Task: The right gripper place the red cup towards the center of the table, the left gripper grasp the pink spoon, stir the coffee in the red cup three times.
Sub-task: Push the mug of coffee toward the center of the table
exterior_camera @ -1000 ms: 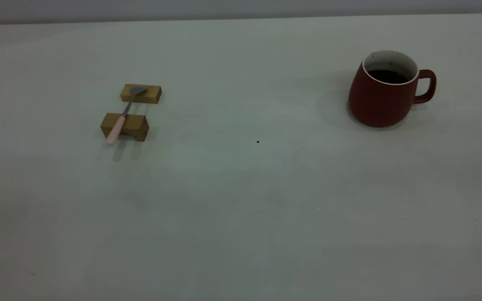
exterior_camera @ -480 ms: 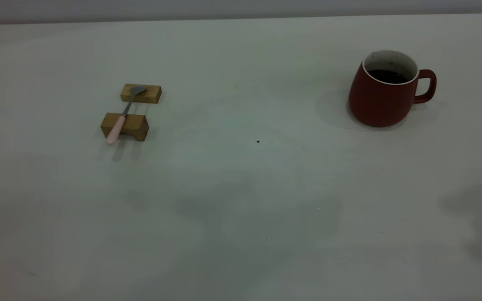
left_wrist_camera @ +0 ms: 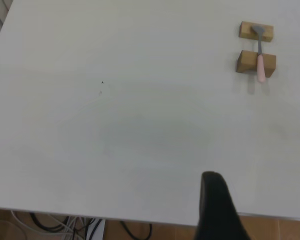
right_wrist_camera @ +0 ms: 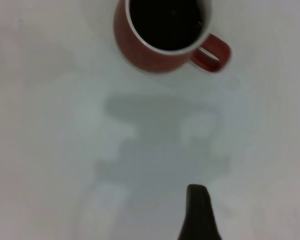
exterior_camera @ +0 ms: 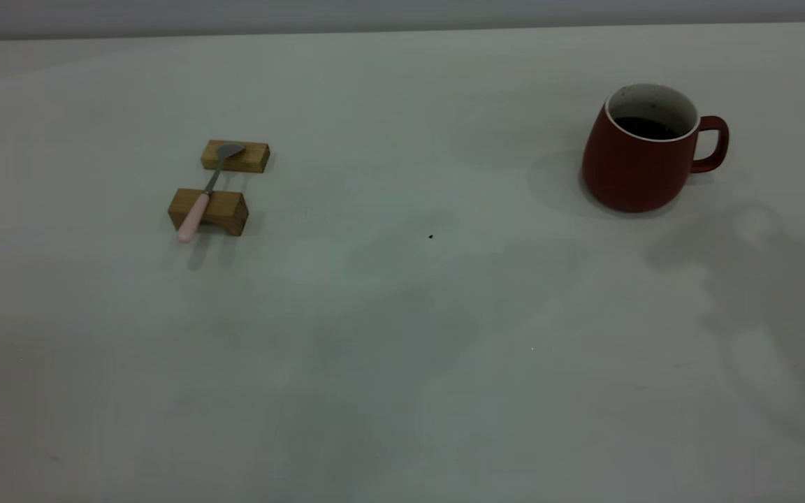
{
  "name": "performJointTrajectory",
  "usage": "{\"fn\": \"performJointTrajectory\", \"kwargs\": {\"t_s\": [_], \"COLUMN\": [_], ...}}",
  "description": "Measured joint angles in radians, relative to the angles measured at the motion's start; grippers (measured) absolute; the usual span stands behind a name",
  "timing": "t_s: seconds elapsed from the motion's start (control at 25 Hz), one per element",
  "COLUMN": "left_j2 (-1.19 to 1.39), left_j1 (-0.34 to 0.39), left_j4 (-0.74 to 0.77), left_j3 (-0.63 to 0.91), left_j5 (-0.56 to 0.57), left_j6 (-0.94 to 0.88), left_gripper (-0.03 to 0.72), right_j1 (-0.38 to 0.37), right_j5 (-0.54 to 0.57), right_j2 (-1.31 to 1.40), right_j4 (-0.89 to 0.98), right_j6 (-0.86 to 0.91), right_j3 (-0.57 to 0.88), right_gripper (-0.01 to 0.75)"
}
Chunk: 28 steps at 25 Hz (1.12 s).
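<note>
The red cup [exterior_camera: 636, 168] stands upright at the far right of the table [exterior_camera: 402, 328], handle pointing right, with dark coffee [exterior_camera: 647, 127] inside. The pink spoon [exterior_camera: 194, 215] lies at the left across two wooden blocks, bowl on the far one. Neither gripper shows in the exterior view. The right wrist view looks down on the cup [right_wrist_camera: 140, 55] and its coffee [right_wrist_camera: 165, 22]; a dark part of my right gripper [right_wrist_camera: 197, 215] hangs above bare table, well short of the cup. A dark part of my left gripper [left_wrist_camera: 216, 207] hangs over the table's edge, far from the spoon [left_wrist_camera: 261, 67].
Two tan wooden blocks [exterior_camera: 236, 158] [exterior_camera: 215, 212] hold the spoon off the table. A tiny dark speck [exterior_camera: 430, 237] marks the tabletop near the middle. An arm's shadow [exterior_camera: 759, 279] lies on the table in front of the cup. Cables [left_wrist_camera: 65, 227] hang below the table's edge.
The shadow at the right has grown and spread toward the cup. The cup, spoon and blocks have not moved.
</note>
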Motion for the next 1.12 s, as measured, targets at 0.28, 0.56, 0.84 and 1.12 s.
{"fn": "performJointTrajectory", "kwargs": {"t_s": [0.28, 0.56, 0.84, 1.12], "left_j2": [0.0, 0.0, 0.0, 0.0], "left_j1": [0.0, 0.0, 0.0, 0.0], "left_j4": [0.0, 0.0, 0.0, 0.0], "left_j3": [0.0, 0.0, 0.0, 0.0], "left_j5": [0.0, 0.0, 0.0, 0.0], "left_j6": [0.0, 0.0, 0.0, -0.001], "left_gripper": [0.509, 0.509, 0.509, 0.509], "right_j1": [0.01, 0.01, 0.017, 0.031], "right_j5": [0.013, 0.02, 0.019, 0.007], "right_j2": [0.266, 0.435, 0.526, 0.566], "right_j4": [-0.032, -0.104, -0.108, -0.1], "right_j6": [-0.1, -0.188, -0.368, -0.552], "right_j3": [-0.211, -0.349, -0.423, -0.424], "right_gripper": [0.591, 0.591, 0.591, 0.591]}}
